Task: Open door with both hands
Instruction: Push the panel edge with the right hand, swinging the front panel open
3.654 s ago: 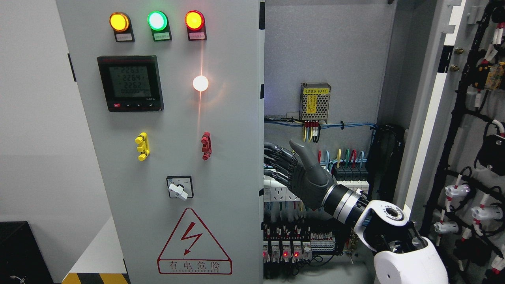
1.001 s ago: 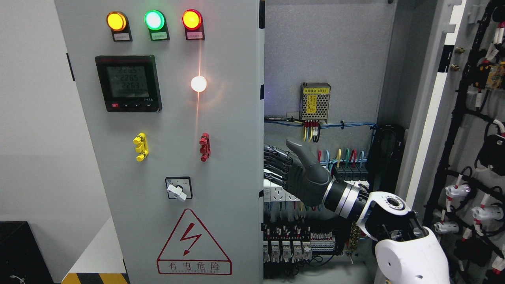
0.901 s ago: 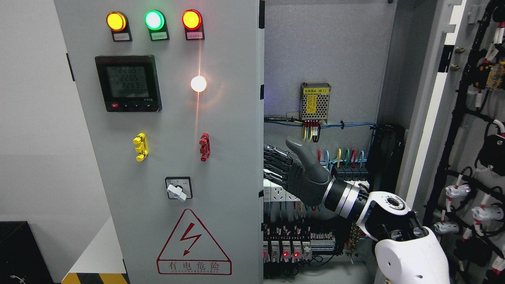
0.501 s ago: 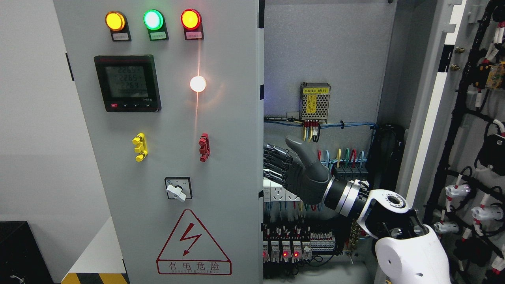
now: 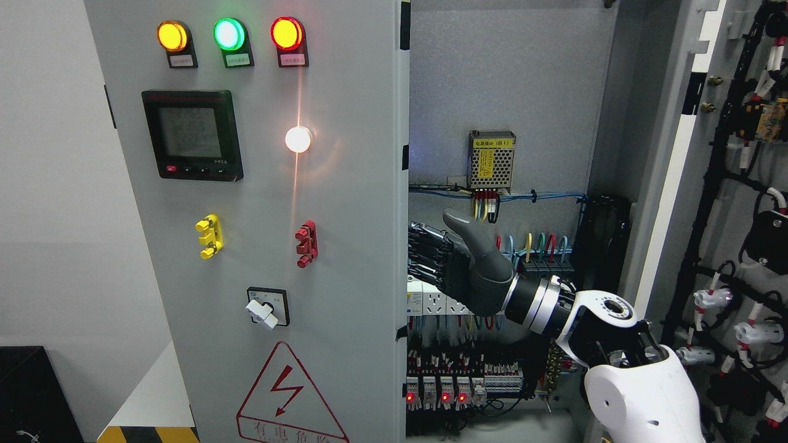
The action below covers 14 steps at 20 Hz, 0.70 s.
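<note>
The grey left cabinet door [image 5: 345,203] carries three indicator lamps, a black meter [image 5: 192,135], a rotary switch [image 5: 266,306] and a red warning triangle. It stands partly open. My right hand [image 5: 458,271] comes in from the lower right and sits inside the cabinet, just right of the door's free edge. Its fingers [image 5: 425,258] are stretched out flat, their tips hidden behind the door edge, and the thumb points up. It grasps nothing. The right door [image 5: 683,184] is swung wide open at the far right. My left hand is out of view.
Inside the cabinet are a metal power supply [image 5: 490,161], coloured wires and rows of relays [image 5: 443,391] right behind and below my hand. The open right door carries black cable bundles [image 5: 739,215]. A black box [image 5: 24,394] stands at the lower left.
The left door has swung further, its lamps and switches shifting left and down in the view. My right hand has moved slightly left with the door edge, fingers still stretched.
</note>
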Motion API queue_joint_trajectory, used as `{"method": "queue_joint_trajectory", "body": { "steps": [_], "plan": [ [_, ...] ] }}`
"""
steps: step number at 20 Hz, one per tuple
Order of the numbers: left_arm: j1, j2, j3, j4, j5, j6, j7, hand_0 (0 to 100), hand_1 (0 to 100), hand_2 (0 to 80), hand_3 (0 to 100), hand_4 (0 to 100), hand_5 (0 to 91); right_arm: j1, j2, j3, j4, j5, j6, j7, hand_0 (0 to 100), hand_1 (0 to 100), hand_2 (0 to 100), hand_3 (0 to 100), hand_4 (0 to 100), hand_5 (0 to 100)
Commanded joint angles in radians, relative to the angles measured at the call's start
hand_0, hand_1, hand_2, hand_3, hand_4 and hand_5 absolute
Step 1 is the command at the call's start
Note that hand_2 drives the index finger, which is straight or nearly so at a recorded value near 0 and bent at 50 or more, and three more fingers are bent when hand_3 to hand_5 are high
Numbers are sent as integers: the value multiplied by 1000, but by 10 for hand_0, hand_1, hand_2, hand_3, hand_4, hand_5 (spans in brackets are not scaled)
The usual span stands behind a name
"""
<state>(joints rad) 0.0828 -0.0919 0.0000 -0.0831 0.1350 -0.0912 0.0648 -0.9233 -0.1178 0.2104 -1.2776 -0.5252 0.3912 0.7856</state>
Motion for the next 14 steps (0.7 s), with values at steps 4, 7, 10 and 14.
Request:
{"method": "queue_joint_trajectory", "body": {
  "steps": [4,7,10,14],
  "plan": [
    [0,0,-34,0,0,1,0,0,0,0,0,0,0,6,-3,0,8,-4,3,-8,191,0,0,0,0,0],
    [0,0,-34,0,0,1,0,0,0,0,0,0,0,23,-11,4,-5,-2,3,-8,191,0,0,0,0,0],
    [0,0,-34,-1,0,1,0,0,0,0,0,0,0,70,-26,12,-75,-10,3,-8,191,0,0,0,0,0],
    [0,0,-34,0,0,1,0,0,0,0,0,0,0,90,-33,32,-114,-29,3,-8,191,0,0,0,0,0]
  ]
}}
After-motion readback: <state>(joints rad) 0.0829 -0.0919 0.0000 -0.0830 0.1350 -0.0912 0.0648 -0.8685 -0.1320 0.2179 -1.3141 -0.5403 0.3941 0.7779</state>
